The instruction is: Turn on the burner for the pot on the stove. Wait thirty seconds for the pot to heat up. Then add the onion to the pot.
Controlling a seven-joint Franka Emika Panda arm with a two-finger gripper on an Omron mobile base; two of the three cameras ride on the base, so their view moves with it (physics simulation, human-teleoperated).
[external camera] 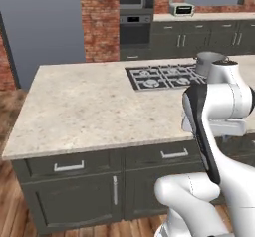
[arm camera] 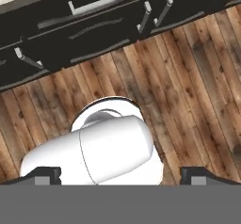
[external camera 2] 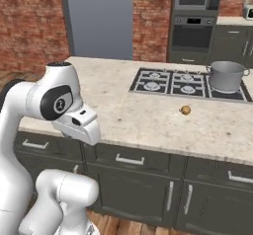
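Note:
The grey steel pot (external camera 2: pixel 226 76) stands on the right end of the black stove (external camera 2: pixel 168 83), which is set into the island counter; the pot (external camera: pixel 209 61) also peeks out behind my arm over the stove (external camera: pixel 159 76). The burner beneath the pot is hidden by it. The small golden-brown onion (external camera 2: pixel 185 110) lies on the stone counter in front of the stove, apart from the pot. My arm is folded up in front of the island, well short of the stove. My gripper (arm camera: pixel 121 175) points down at the wooden floor, open wide, nothing between its fingertips (arm camera: pixel 47 173).
The pale stone island counter (external camera: pixel 89 106) has dark drawers and doors with silver handles (arm camera: pixel 92 4) below. Wooden floor (arm camera: pixel 188 77) lies under the hand. A wall oven (external camera 2: pixel 191 34), a microwave and a back counter with a toaster (external camera: pixel 182 9) stand far behind.

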